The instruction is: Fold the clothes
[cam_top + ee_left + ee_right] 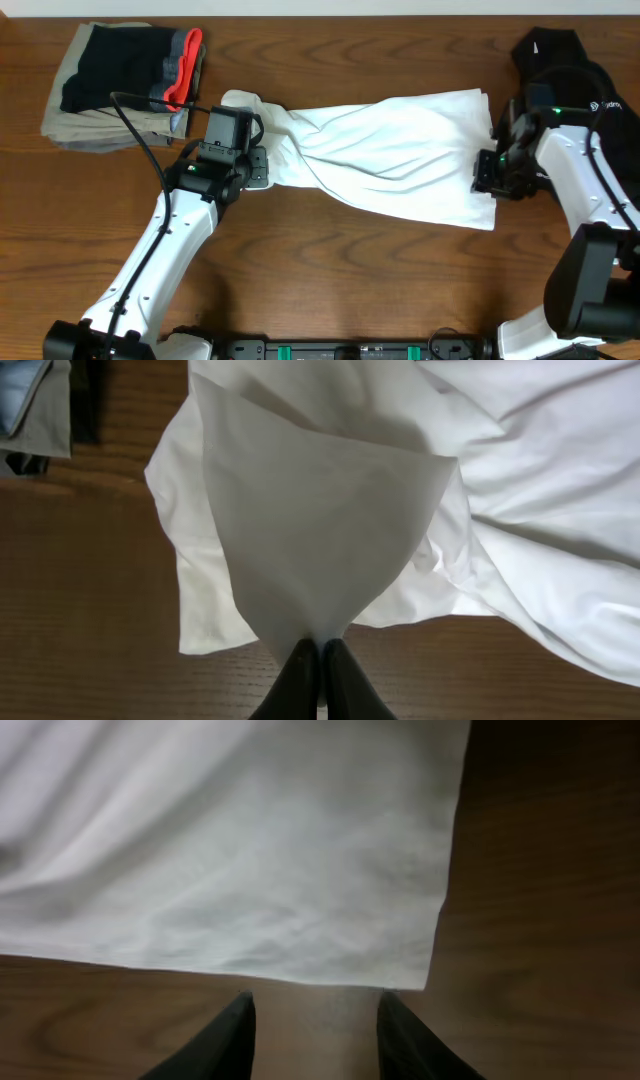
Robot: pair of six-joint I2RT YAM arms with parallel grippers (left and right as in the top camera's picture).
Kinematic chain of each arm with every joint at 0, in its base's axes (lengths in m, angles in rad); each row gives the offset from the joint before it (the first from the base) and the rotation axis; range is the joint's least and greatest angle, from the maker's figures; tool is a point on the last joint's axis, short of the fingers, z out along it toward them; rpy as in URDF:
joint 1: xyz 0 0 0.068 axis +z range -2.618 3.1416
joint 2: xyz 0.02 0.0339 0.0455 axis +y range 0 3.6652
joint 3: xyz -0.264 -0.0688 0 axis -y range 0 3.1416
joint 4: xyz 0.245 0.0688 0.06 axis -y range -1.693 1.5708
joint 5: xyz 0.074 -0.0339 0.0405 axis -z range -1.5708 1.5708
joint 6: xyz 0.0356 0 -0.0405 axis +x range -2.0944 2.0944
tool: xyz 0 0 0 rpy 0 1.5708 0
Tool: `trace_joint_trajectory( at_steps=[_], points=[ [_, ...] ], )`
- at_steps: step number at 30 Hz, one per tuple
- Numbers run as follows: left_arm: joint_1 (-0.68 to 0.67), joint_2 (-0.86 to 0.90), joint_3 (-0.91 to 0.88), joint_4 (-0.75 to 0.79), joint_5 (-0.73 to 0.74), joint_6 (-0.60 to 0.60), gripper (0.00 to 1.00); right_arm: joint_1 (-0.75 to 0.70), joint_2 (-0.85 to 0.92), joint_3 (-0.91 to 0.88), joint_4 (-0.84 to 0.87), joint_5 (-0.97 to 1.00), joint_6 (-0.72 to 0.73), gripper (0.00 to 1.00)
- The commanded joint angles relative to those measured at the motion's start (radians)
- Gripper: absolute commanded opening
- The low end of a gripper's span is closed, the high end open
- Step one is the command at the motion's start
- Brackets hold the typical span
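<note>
Black fingertips of the left gripper (320, 648) sat pressed together at the bottom of the left wrist view, clenched on a pinched-up fold of the white T-shirt (400, 150). Cloth fanned up from the pinch in a cone. Right gripper (315, 1005) had its jaws parted with only bare wood between them, grasping nothing. The shirt's straight edge, probably the hem, and its corner lay just ahead of the tips; contact could not be told.

Outward: the shirt lay stretched across the middle of the table (330, 270) between the two arms, bunched and twisted at the left gripper's end, flatter at the right gripper's end. No graphic or lettering showed. Folded stack (120, 80) sat at the far left corner, near the bunched end but apart from it. Black top (545, 45) lay at the far right, behind the right arm.

Handling, judged: thin cotton, light, limp, not fragile. It should drape, crease and drag along the wood rather than hold shape, and layers may cling together. Best holds looked like corners and edges: the hem corner in front of the right jaws, taken low and flat.
</note>
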Motion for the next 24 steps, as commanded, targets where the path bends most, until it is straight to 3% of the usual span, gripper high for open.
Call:
trace_joint_trajectory(
  at_steps=[1, 11, 24],
  points=[
    [0.001, 0.002, 0.007, 0.000, 0.004, -0.014, 0.06, 0.050, -0.027, -0.029, -0.008, 0.077, 0.083, 0.40],
    [0.001, 0.002, 0.006, -0.044, 0.003, -0.055, 0.06, 0.105, -0.042, -0.193, 0.075, 0.199, 0.245, 0.49],
    [0.001, 0.002, 0.006, -0.045, 0.003, -0.088, 0.06, 0.019, -0.044, -0.346, 0.291, 0.200, 0.198, 0.54]
  ],
)
